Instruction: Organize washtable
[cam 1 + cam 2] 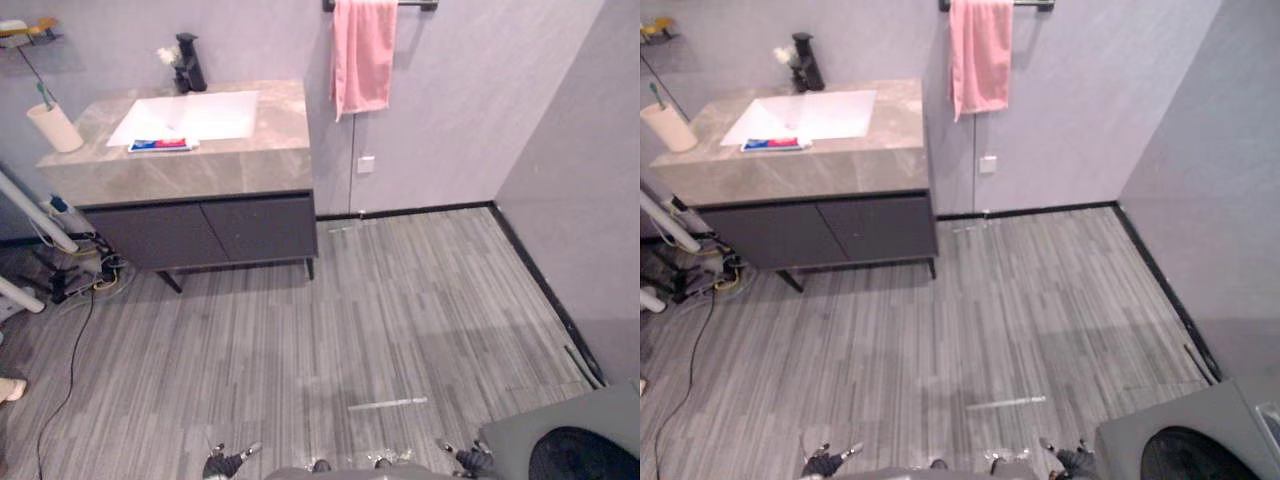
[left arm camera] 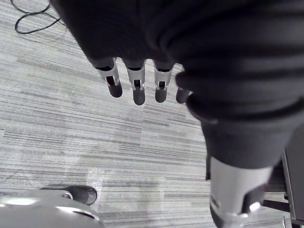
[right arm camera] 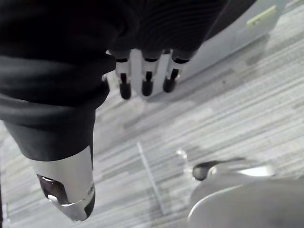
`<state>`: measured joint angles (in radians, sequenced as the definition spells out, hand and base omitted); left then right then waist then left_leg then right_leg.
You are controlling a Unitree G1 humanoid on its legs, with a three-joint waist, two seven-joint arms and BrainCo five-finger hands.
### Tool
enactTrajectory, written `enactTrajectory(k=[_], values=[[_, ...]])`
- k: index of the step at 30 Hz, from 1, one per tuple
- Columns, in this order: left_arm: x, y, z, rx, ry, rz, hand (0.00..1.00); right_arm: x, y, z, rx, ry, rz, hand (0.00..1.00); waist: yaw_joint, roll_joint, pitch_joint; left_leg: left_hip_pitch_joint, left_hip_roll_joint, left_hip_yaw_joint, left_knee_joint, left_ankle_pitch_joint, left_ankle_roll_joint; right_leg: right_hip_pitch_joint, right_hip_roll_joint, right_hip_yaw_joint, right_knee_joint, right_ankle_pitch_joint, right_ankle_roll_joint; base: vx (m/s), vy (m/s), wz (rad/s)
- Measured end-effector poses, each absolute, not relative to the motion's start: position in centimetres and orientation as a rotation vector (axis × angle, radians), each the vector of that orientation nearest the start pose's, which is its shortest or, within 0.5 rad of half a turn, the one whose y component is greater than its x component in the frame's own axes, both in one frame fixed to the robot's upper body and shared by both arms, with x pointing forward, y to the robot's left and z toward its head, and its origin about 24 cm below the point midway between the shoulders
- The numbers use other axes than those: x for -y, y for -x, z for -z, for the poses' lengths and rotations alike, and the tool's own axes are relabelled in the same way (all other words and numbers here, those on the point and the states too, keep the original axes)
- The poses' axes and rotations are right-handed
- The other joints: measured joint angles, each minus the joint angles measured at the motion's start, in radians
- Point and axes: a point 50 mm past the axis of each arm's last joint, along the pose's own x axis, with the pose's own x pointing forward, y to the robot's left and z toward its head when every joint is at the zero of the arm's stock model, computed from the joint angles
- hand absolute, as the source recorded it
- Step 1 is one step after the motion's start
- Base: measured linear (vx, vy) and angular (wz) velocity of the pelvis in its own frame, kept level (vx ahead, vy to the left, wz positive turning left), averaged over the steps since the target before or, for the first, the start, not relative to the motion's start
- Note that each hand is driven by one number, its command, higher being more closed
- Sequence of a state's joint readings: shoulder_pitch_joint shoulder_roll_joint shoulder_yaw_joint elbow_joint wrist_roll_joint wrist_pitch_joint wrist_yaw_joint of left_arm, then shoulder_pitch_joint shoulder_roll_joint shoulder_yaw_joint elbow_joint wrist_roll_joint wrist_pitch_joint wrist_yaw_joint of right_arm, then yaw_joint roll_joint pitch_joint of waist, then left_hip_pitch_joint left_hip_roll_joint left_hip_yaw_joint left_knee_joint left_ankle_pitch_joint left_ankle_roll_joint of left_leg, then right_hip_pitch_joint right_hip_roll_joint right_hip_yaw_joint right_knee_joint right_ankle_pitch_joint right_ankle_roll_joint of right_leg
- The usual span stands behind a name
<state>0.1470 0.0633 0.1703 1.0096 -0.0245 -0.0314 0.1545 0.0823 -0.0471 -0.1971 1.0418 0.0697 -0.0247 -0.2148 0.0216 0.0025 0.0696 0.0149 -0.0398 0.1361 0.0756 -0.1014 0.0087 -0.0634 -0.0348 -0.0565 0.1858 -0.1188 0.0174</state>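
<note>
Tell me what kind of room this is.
Most likely a bathroom, or a mock-up of one: a vanity with a white sink and black faucet, a pink towel hanging on the wall, and a cup holding a toothbrush.

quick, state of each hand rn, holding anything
left hand: open, fingers straight, holding nothing
right hand: open, fingers straight, holding nothing

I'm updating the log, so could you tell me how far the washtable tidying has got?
Nothing looks done yet: the toothpaste tube lies loose on the washtable before the basin, the cup with a toothbrush at its left end. Nothing is in hand: left hand and right hand hang open above the floor, away from it. Walking up and tidying remain.
</note>
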Motion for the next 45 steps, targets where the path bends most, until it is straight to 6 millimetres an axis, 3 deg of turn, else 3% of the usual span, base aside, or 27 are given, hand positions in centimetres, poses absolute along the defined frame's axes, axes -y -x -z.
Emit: enactTrajectory(k=[5, 14, 19, 22, 25, 27, 28, 30, 31, 32, 35, 38, 39, 41, 43, 44, 45], values=[[-20.7, -8.6, 16.0, -1.097, -0.063, -0.352, 0.00, 19.2, -11.0, 15.9, -1.071, 0.010, 0.401, 0.00, 0.007, -0.001, 0.016, 0.030, 0.011, -0.028, -0.040, 0.019, -0.030, 0.062, 0.018, -0.021, -0.088, 0.028, -0.003, 0.08, -0.061, 0.08], [-20.7, -9.6, 15.8, -1.065, -0.089, -0.321, 0.00, 18.6, -12.4, 15.7, -1.057, 0.010, 0.373, 0.00, 0.020, -0.002, 0.054, 0.032, 0.009, -0.050, -0.042, 0.020, -0.029, 0.097, 0.024, -0.019, -0.156, 0.063, -0.012, 0.01, -0.006, 0.02], [-20.7, -9.9, 15.7, -1.061, -0.108, -0.302, 0.00, 18.6, -12.5, 15.6, -1.054, 0.002, 0.376, 0.00, 0.021, -0.002, 0.067, 0.031, 0.009, -0.052, -0.066, 0.032, -0.011, 0.083, 0.027, -0.013, -0.154, 0.067, -0.015, -0.02, 0.008, -0.02], [-20.7, -10.1, 15.7, -1.061, -0.108, -0.300, 0.00, 18.6, -12.6, 15.6, -1.049, -0.001, 0.378, 0.00, 0.021, 0.000, 0.074, 0.028, 0.013, -0.046, -0.072, 0.031, -0.012, 0.068, 0.031, -0.005, -0.139, 0.062, -0.016, 0.00, -0.003, -0.08], [-20.9, -10.5, 15.6, -1.050, -0.109, -0.302, 0.00, 18.6, -12.9, 15.5, -1.036, -0.021, 0.394, 0.00, 0.020, -0.006, 0.092, 0.018, 0.019, -0.026, -0.056, 0.016, -0.032, 0.019, 0.028, 0.000, -0.031, 0.002, -0.024, 0.02, -0.031, -0.07], [-21.1, -10.7, 15.4, -1.039, -0.102, -0.316, 0.00, 18.3, -13.2, 15.3, -1.014, -0.062, 0.413, 0.00, 0.020, -0.014, 0.108, -0.013, 0.031, -0.011, 0.038, -0.030, -0.039, -0.014, 0.028, 0.006, 0.038, -0.042, -0.031, 0.03, -0.071, -0.14], [-21.3, -10.8, 15.3, -1.032, -0.084, -0.336, 0.00, 18.0, -13.4, 15.2, -1.001, -0.109, 0.432, 0.00, 0.021, -0.019, 0.116, -0.049, 0.049, 0.008, 0.153, -0.075, -0.054, -0.013, 0.034, 0.017, 0.065, -0.069, -0.041, 0.03, -0.102, -0.27], [-21.7, -11.2, 15.1, -1.007, -0.054, -0.366, 0.00, 17.5, -13.7, 15.1, -0.982, -0.163, 0.453, 0.00, 0.020, -0.030, 0.126, -0.154, 0.081, 0.018, 0.422, -0.093, -0.060, 0.001, 0.042, 0.036, 0.082, -0.098, -0.058, 0.05, -0.124, -0.35], [-21.5, -11.4, 14.9, -0.986, -0.026, -0.380, 0.00, 17.2, -14.0, 14.8, -0.962, -0.186, 0.455, 0.00, 0.026, -0.027, 0.135, -0.247, 0.120, 0.017, 0.615, -0.101, -0.064, 0.019, 0.064, 0.057, 0.089, -0.107, -0.076, 0.17, -0.072, -0.56], [-21.3, -11.4, 14.9, -0.977, -0.005, -0.393, 0.00, 17.3, -14.2, 14.7, -0.949, -0.193, 0.462, 0.00, 0.031, -0.006, 0.142, -0.292, 0.151, 0.007, 0.721, -0.111, -0.069, 0.033, 0.082, 0.080, 0.107, -0.125, -0.094, 0.20, -0.027, -0.60], [-21.2, -11.6, 14.8, -0.966, 0.019, -0.403, 0.00, 17.6, -14.0, 14.7, -0.949, -0.197, 0.475, 0.00, 0.039, -0.002, 0.144, -0.346, 0.150, 0.006, 0.705, -0.124, -0.082, 0.056, 0.076, 0.128, 0.117, -0.154, -0.089, 0.22, 0.075, -0.56], [-20.8, -11.9, 14.7, -0.954, 0.032, -0.403, 0.00, 17.5, -14.3, 14.7, -0.946, -0.205, 0.475, 0.00, 0.054, 0.000, 0.143, -0.360, 0.094, -0.021, 0.387, -0.104, -0.098, 0.061, 0.036, 0.209, 0.115, -0.195, -0.047, 0.38, 0.216, -0.75], [-20.7, -11.5, 14.9, -0.965, 0.036, -0.404, 0.00, 17.5, -14.2, 14.7, -0.951, -0.204, 0.475, 0.00, 0.058, 0.013, 0.136, -0.338, 0.085, -0.024, 0.335, -0.020, -0.039, 0.059, 0.031, 0.241, 0.120, -0.214, -0.019, 0.40, 0.286, -0.74], [-21.0, -12.1, 14.7, -0.947, 0.035, -0.409, 0.00, 16.6, -13.8, 14.9, -0.967, -0.221, 0.463, 0.00, 0.076, -0.018, 0.126, -0.332, 0.074, 0.030, 0.352, -0.064, 0.009, 0.057, -0.002, 0.249, 0.135, -0.219, -0.009, 0.46, 0.291, -0.70], [-21.0, -12.4, 14.5, -0.929, 0.036, -0.409, 0.00, 16.0, -13.7, 15.0, -0.983, -0.209, 0.435, 0.00, 0.080, -0.034, 0.124, -0.298, 0.068, 0.075, 0.382, -0.106, 0.048, 0.040, -0.027, 0.223, 0.217, -0.217, 0.026, 0.38, 0.200, -0.48], [-20.9, -12.5, 14.5, -0.927, 0.041, -0.408, 0.00, 16.1, -13.8, 14.9, -0.974, -0.207, 0.434, 0.00, 0.079, -0.035, 0.125, -0.268, 0.063, 0.087, 0.379, -0.123, 0.058, 0.023, -0.035, 0.210, 0.303, -0.208, 0.058, 0.32, 0.163, -0.50], [-20.7, -12.6, 14.5, -0.928, 0.043, -0.401, 0.00, 16.1, -14.1, 14.7, -0.959, -0.203, 0.429, 0.00, 0.074, -0.034, 0.125, -0.214, 0.057, 0.088, 0.368, -0.142, 0.071, -0.046, -0.044, 0.185, 0.491, -0.177, 0.133, 0.36, 0.173, -0.62]])
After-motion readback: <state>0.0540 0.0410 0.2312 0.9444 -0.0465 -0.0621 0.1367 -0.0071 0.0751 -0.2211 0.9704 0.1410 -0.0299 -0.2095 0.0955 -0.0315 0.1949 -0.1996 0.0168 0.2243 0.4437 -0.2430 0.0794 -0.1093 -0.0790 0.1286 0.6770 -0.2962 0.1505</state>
